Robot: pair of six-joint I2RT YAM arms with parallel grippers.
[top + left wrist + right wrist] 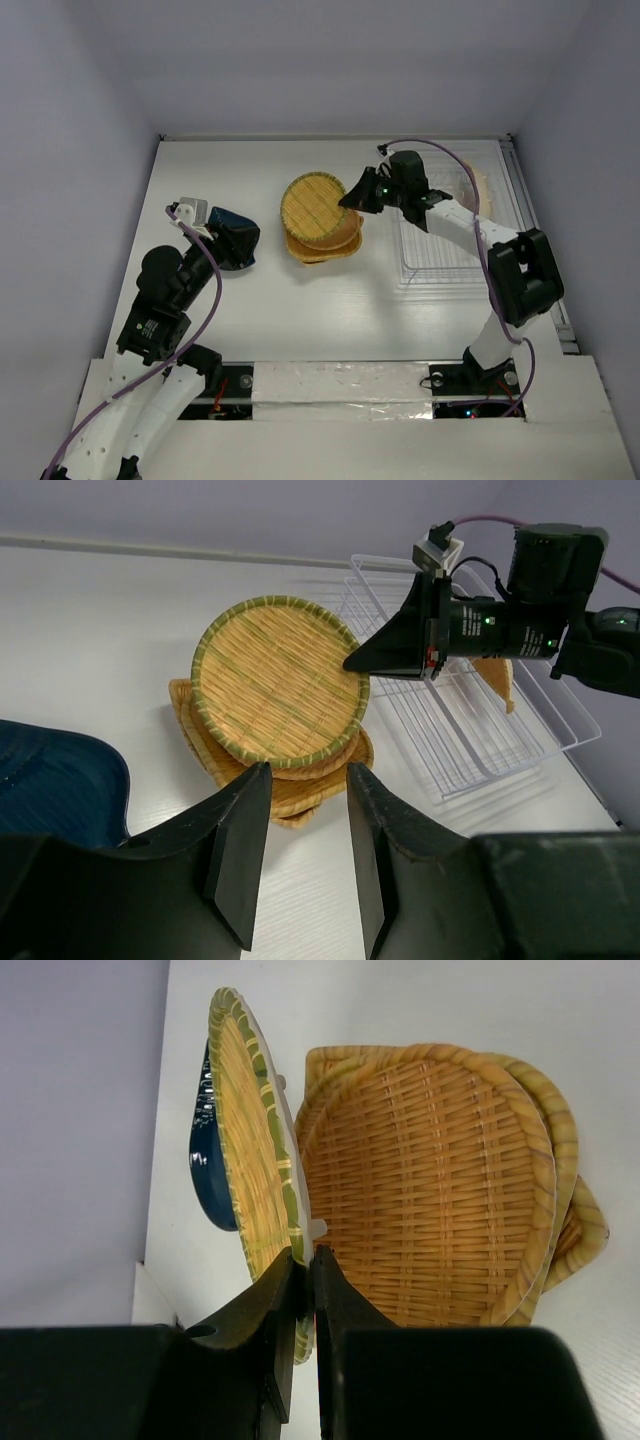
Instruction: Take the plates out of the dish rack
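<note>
My right gripper [308, 1260] is shut on the rim of a round woven plate with a green edge [250, 1140]. It holds the plate tilted on edge over a stack of orange-tan plates [322, 250] at the table's middle. The clear dish rack [455, 245] lies to the right, with one tan plate [482, 180] leaning at its far end. A dark blue plate [224, 218] lies at the left. My left gripper [305, 850] hovers over the blue plate's right side, open with nothing between its fingers. It faces the stack [300, 790] and the held plate [275, 685].
Pale walls close the white table in at the back and on both sides. The right arm [500, 250] reaches across the rack. Its cable [440, 150] loops above the rack's far end.
</note>
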